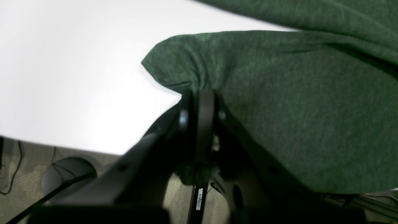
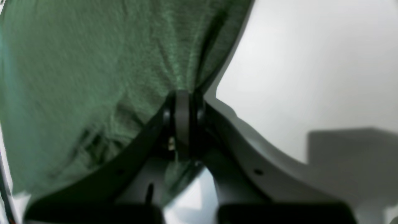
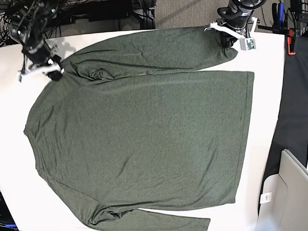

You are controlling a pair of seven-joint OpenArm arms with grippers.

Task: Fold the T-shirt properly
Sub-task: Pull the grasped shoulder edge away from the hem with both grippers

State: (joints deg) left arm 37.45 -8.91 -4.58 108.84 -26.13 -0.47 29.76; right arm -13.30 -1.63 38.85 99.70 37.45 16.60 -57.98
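T-shirt (image 3: pixel 144 136), olive-green, long-sleeved, spread flat on white desk (image 3: pixel 269 115); both hands pinching its far sleeve.

Left hand (image 1: pixel 199 96) pressed together on the cuff end near the desk's far edge; right hand (image 2: pixel 182 95) pressed together on fabric at the shoulder end. Upper sleeve is held stretched along the body's far edge; lower sleeve runs along the near edge, its cuff close to the frame's bottom. Bare desk borders the hem side and both corners beyond the hands. Dark floor and cables lie past the desk. Right wrist view blurred; fabric between the fingers barely legible.
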